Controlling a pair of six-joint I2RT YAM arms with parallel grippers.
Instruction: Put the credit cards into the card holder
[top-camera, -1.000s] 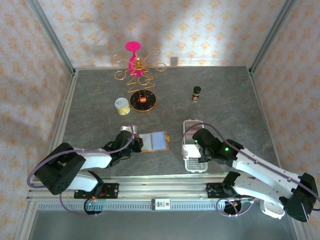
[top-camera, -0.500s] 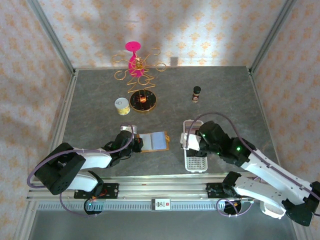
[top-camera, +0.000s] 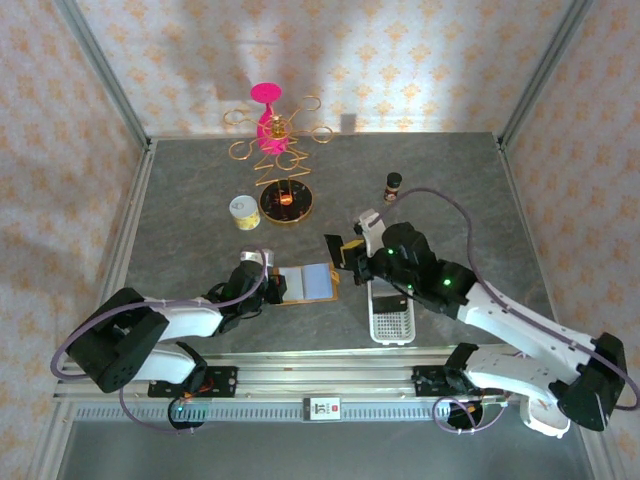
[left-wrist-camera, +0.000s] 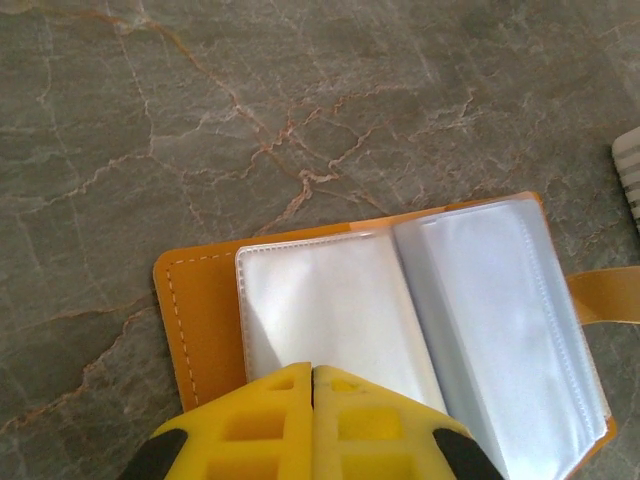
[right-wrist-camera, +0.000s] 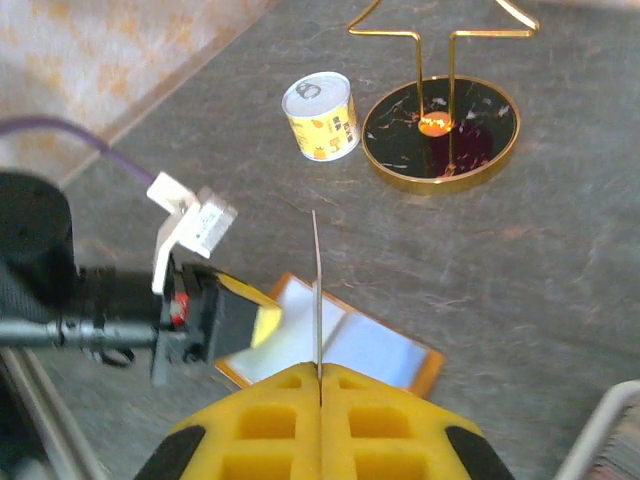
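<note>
Right gripper (right-wrist-camera: 320, 372) clamped on one credit card (right-wrist-camera: 316, 290), held edge-on in the air by the right edge of the card holder (right-wrist-camera: 345, 350) — which lies open flat near the table's front, clear sleeves up. Left gripper (left-wrist-camera: 312, 375) fully closed, nothing between the pads, tips down on the card holder's left page. White tray (top-camera: 390, 322) lies just to its right.

Grey veined counter (top-camera: 470, 210). On it: open orange card holder (top-camera: 308, 283), white slotted tray (top-camera: 392, 320) near it, yellow can (top-camera: 243, 212) beside gold stand (top-camera: 286, 202), dark bottle (top-camera: 393, 186) well apart.
</note>
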